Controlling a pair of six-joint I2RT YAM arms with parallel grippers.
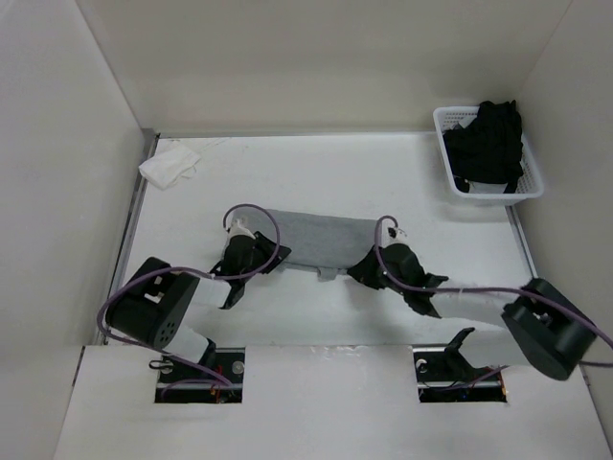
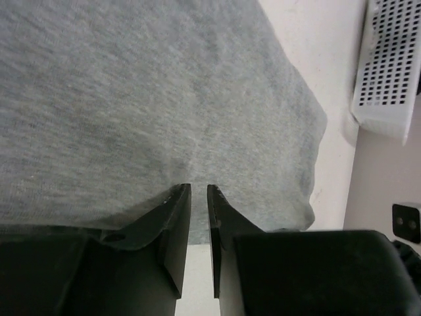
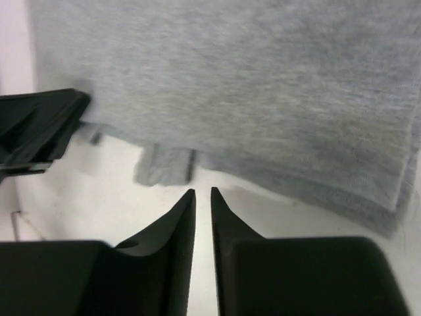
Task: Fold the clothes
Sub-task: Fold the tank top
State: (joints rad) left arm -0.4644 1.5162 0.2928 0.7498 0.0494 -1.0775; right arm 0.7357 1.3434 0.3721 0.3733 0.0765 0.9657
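Observation:
The clothes, a light grey tank top (image 1: pixel 321 240), lie folded into a flat band across the middle of the table. My left gripper (image 1: pixel 273 257) is at the band's left end; in the left wrist view its jaws (image 2: pixel 198 187) stand a narrow gap apart over the fabric's (image 2: pixel 151 99) near edge, with nothing pinched between them. My right gripper (image 1: pixel 362 266) is at the band's right end. Its jaws (image 3: pixel 202 191) are slightly open over bare table, just short of the fabric (image 3: pixel 263 85) and a small strap end (image 3: pixel 164 166) that sticks out.
A white basket (image 1: pixel 450 163) holding a black garment (image 1: pixel 488 144) stands at the back right; it also shows in the left wrist view (image 2: pixel 388 72). A small white cloth (image 1: pixel 170 165) lies at the back left. White walls enclose the table.

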